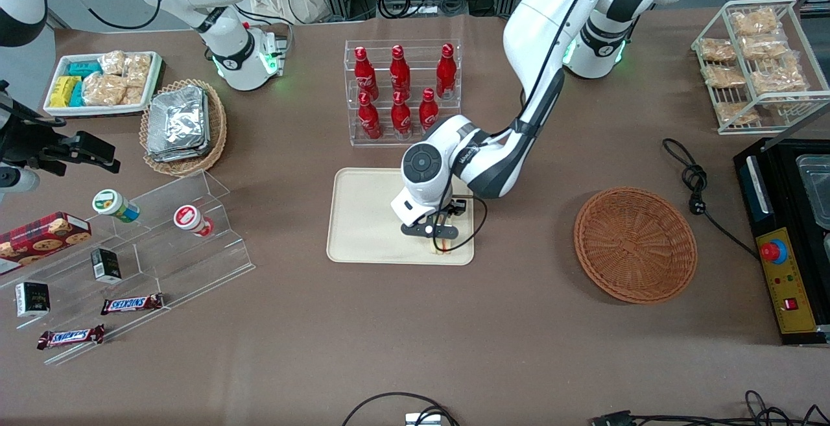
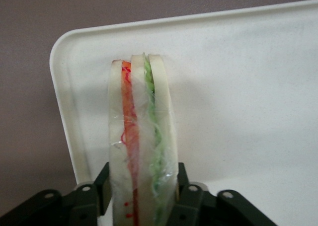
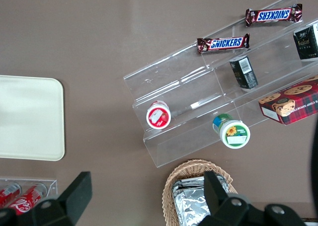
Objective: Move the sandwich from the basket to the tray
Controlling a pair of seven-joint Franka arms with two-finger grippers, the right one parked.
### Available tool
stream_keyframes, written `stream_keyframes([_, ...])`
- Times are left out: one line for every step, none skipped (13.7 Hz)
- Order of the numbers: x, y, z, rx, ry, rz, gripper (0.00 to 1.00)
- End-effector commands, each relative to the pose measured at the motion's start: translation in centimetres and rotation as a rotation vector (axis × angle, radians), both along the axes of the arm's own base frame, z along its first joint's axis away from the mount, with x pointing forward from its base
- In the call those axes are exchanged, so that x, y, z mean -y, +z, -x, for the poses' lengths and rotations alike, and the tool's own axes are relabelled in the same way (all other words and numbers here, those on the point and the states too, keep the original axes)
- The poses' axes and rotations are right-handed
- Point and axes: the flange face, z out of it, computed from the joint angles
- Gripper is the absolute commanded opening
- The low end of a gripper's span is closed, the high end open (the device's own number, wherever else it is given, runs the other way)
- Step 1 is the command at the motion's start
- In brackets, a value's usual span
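Sandwich on edge at the tray, being released.

The fingers (image 2: 104, 186) are opening from both bread faces of the sandwich (image 2: 141, 146), which is upright with its orange and green layers showing, near a rounded corner of the cream tray (image 2: 238, 87). In the front view the gripper (image 1: 439, 236) is seen low over the tray (image 1: 363, 218), at its edge nearer the camera on the side toward the wicker basket (image 1: 635, 252), which lies on the counter (image 1: 415, 335) well apart and holds nothing. Whether the sandwich touches the tray cannot be told. The sandwich would best be released slowly, and fully only once contact is certain, since a wedge on edge may tip; being so near the rim, it should be kept inward.
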Motion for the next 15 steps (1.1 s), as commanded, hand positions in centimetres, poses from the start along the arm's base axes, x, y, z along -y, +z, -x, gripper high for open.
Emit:
stream_keyframes([0.3, 1.1, -0.7, 0.018, 0.015, 0.008, 1.00])
stream_keyframes([0.2, 1.6, -0.8, 0.018, 0.024, 0.013, 1.00])
stream_keyframes([0.1, 3.4, -1.2, 0.033, 0.030, 0.028, 1.00])
stream_keyframes([0.0, 4.9, -1.3, 0.048, 0.041, 0.038, 1.00])
stream_keyframes([-0.7, 7.0, -2.2, 0.073, 0.087, 0.054, 1.00])
stream_keyframes([-2.0, 9.8, -3.4, 0.104, 0.137, 0.076, 1.00])
stream_keyframes([-4.1, 13.0, -4.6, 0.122, 0.172, 0.087, 1.00])
stream_keyframes([-7.3, 15.8, -5.8, 0.117, 0.203, 0.072, 1.00])
stream_keyframes([-10.3, 18.7, -6.8, 0.118, 0.217, 0.068, 1.00])
stream_keyframes([-13.0, 21.0, -7.5, 0.115, 0.205, 0.066, 1.00])
stream_keyframes([-16.2, 23.4, -8.1, 0.115, 0.215, 0.062, 1.00])
stream_keyframes([-19.5, 25.3, -8.4, 0.122, 0.234, 0.058, 1.00])
stream_keyframes([-21.9, 27.0, -7.9, 0.133, 0.234, 0.058, 1.00])
stream_keyframes([-25.6, 28.6, -7.6, 0.146, 0.230, 0.055, 1.00])
stream_keyframes([-29.2, 29.6, -6.9, 0.143, 0.203, 0.050, 1.00])
